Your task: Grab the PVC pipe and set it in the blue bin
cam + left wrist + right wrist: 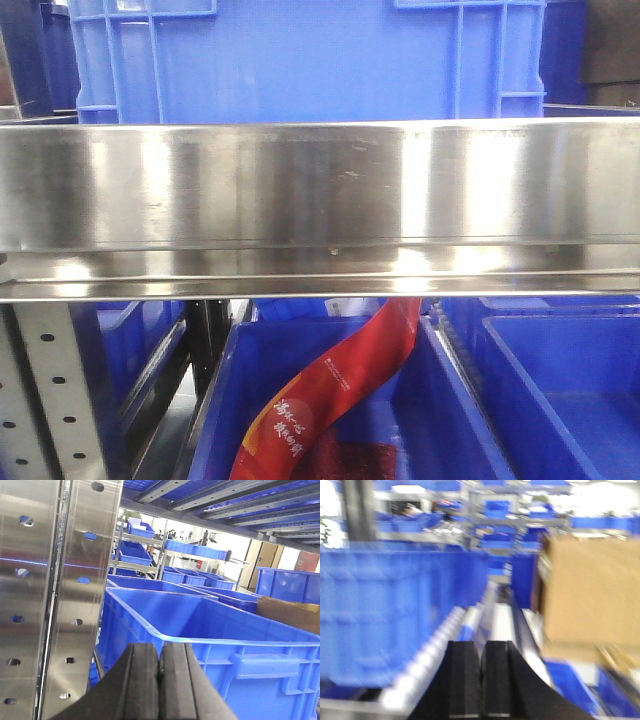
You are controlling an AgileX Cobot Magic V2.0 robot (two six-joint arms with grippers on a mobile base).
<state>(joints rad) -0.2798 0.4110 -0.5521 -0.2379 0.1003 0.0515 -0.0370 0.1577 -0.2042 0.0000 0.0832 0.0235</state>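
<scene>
From my remote station I find no PVC pipe in any view, so I cannot state its direction, its long axis, or which arm is nearer. The left gripper [160, 680], bottom centre of its wrist view, has its pads pressed together on nothing and faces a blue bin [210, 630] beside a perforated steel upright [50, 600] at left; the right gripper [481, 680] is likewise closed and empty, its view motion-blurred over a roller rail [470, 630] and a cardboard box [590, 590]. In the front view a steel shelf beam [320, 200] spans mid-frame and hides whatever lies behind, leaving blue bins above and below it and a red bag [330, 390] in a lower bin [455, 420] visible.
</scene>
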